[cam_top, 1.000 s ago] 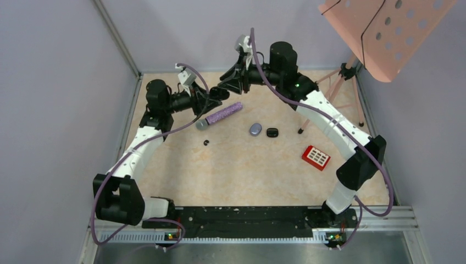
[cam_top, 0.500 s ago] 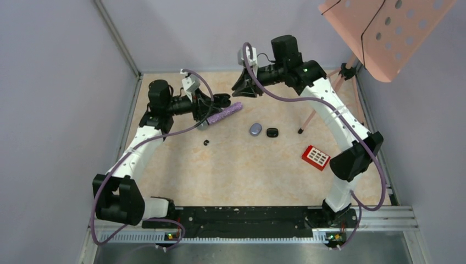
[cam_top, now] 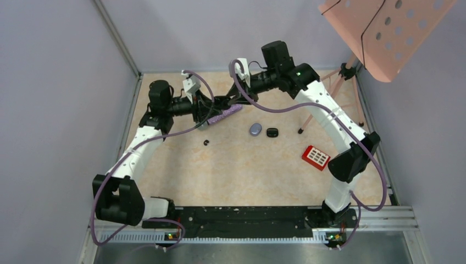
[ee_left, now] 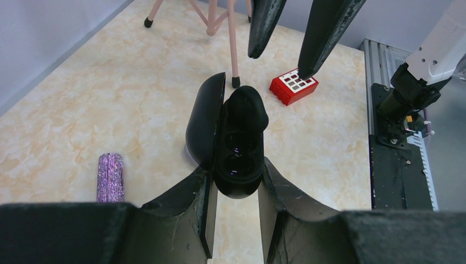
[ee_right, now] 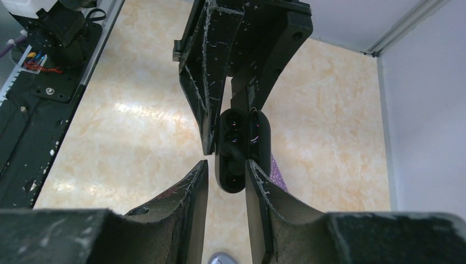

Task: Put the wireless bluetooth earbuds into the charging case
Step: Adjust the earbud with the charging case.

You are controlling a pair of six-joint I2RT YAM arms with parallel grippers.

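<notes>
My left gripper (ee_left: 236, 168) is shut on an open black charging case (ee_left: 237, 143) and holds it above the table, its lid (ee_left: 204, 124) swung to the left. Glossy sockets show inside; I cannot tell if an earbud sits in them. My right gripper (ee_right: 226, 164) is open, facing the left gripper (cam_top: 220, 103). Its fingertips (ee_left: 264, 27) are still short of the case, above it. A tiny black earbud (cam_top: 206, 143) lies on the table in the top view.
The purple glitter microphone (cam_top: 221, 116) lies just under both grippers. A lilac oval case (cam_top: 255, 129) and a small black piece (cam_top: 272, 132) lie mid-table. A red block (cam_top: 316, 157) lies to the right. A pink music stand (cam_top: 384, 33) has its legs (cam_top: 329, 93) at the back right.
My right gripper has moved down and toward the front of the table, close to the case in the left gripper. The left gripper has shifted slightly toward the front of the table.
</notes>
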